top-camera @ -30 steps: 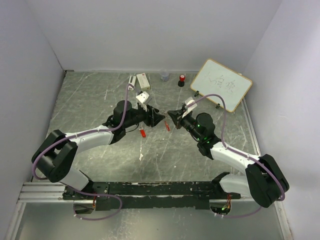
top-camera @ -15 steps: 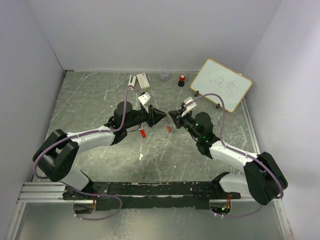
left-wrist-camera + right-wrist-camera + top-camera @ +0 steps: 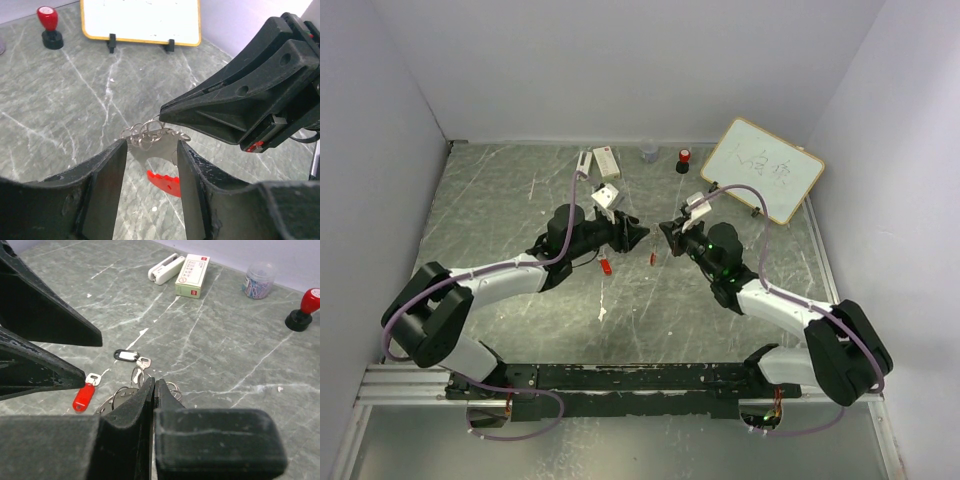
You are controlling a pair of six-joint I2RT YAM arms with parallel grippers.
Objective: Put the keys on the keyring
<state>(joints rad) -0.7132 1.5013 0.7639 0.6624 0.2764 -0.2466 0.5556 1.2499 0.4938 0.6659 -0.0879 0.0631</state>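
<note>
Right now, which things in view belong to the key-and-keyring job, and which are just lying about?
Job: keyring; black-tag key; red-tag key.
Lying about: stapler; box; paperclip jar; red stamp; whiteboard.

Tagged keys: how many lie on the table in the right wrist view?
2. The black-tagged key lies just beyond the right gripper; the red-tagged key lies left of it in view. Others may be hidden behind the gripper.

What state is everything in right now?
Thin silver metal keyring with red oblong fob: held above table.
Left end effector: half open at the keyring.
Right end effector: shut on its rings.
Small silver key with black tag: loose on table.
Small silver key with red tag: loose on table.
</note>
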